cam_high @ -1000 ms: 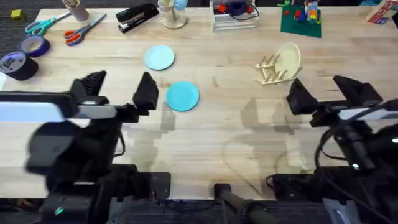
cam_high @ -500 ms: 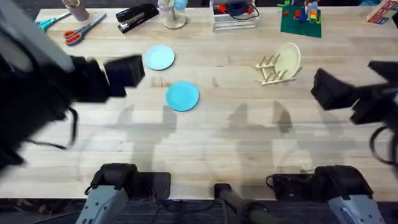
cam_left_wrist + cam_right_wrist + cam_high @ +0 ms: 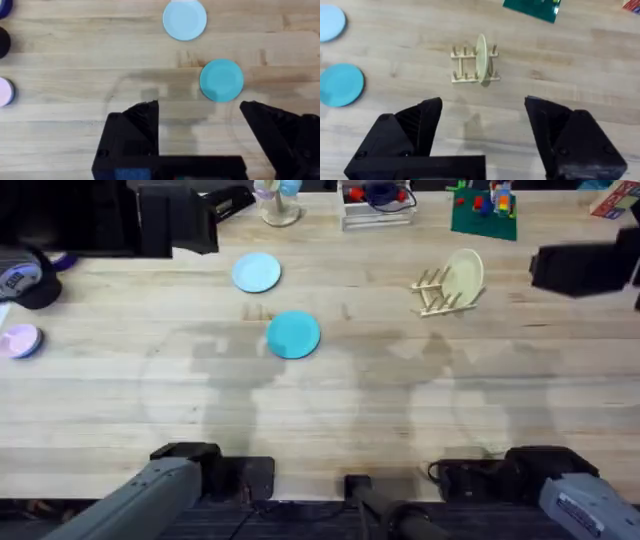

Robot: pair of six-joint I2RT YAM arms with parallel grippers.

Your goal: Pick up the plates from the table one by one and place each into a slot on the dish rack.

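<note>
1. Overhead: the teal plate (image 3: 293,335) lies flat near the middle of the table (image 3: 330,405), and the light blue plate (image 3: 257,272) lies flat just beyond it, a little to the left, the two apart. The dish rack (image 3: 438,292) stands well to the right with a pale yellow plate (image 3: 465,273) upright in it. Both arms show as dark blurred shapes at the far left and far right edges (their fingers cannot be made out here). A roll of tape (image 3: 20,340) lies at the left edge.

2. Left wrist: the left gripper (image 3: 200,112) hangs above the table with its fingers spread wide, holding nothing. The teal plate (image 3: 221,80) lies past the gap, the light blue plate (image 3: 184,19) farther off.

3. Right wrist: the right gripper (image 3: 484,117) is also wide open and empty. The dish rack (image 3: 473,65) stands beyond it, the pale yellow plate (image 3: 481,58) on edge between the pegs. Both blue plates lie off to one side.
</note>
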